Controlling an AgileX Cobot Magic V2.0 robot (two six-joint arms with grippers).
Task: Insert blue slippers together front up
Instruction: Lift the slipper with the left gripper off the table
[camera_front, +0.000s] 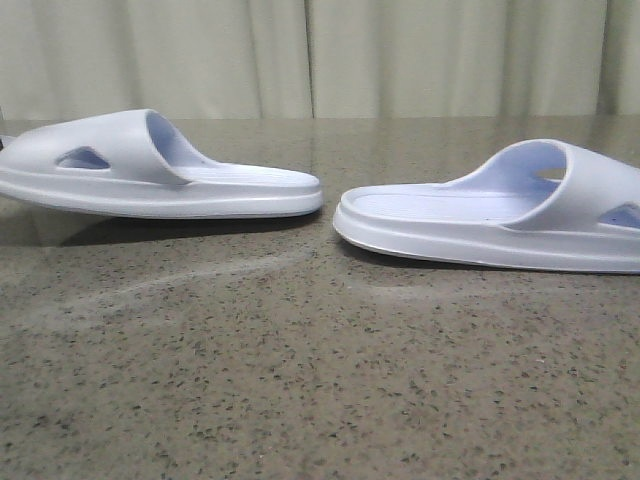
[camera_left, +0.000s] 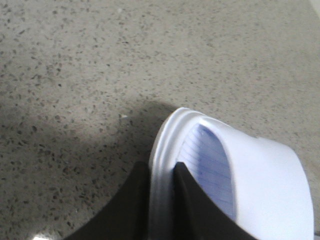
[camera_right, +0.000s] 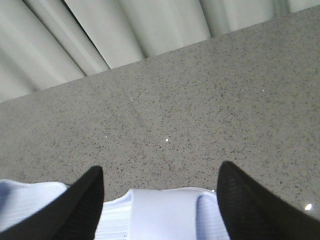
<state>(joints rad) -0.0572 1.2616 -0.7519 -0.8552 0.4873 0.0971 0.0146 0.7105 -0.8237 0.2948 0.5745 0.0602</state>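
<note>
Speckled stone table (camera_front: 300, 400) nearest the front camera, bare in the foreground. Farther back, two blue slippers lying sole down, heels toward each other with a gap between, apart and not yet nested. Right slipper (camera_front: 500, 215) slightly nearer; left slipper (camera_front: 150, 170) behind and to the left, seemingly tipped a little off the table at its outer end. Pale curtain (camera_front: 320, 55) behind the table.

Left gripper (camera_left: 162, 200): narrow, black fingers (camera_left: 131, 210) pinched on the left slipper's raised edge, one finger outside, one on the ribbed footbed. Right gripper (camera_right: 160, 200): spread wide, fingers either side of the right slipper (camera_right: 160, 215), not closed on it; contact cannot be told.

Handling, as judged from appearance:
- One-piece foam: probably light, soft and springy; expect dents under a hard pinch and spring-back on release.
- Smooth skin: possibly slippery against the fingers; ribbed footbed likely grippier.
- Not fragile.
- Best hold: thick sole edge or side wall, clear of the wide strap, so the strap opening stays free for inserting the other slipper's front.
- Thin rim grip likely to let the slipper swing; deeper bite advised.
</note>
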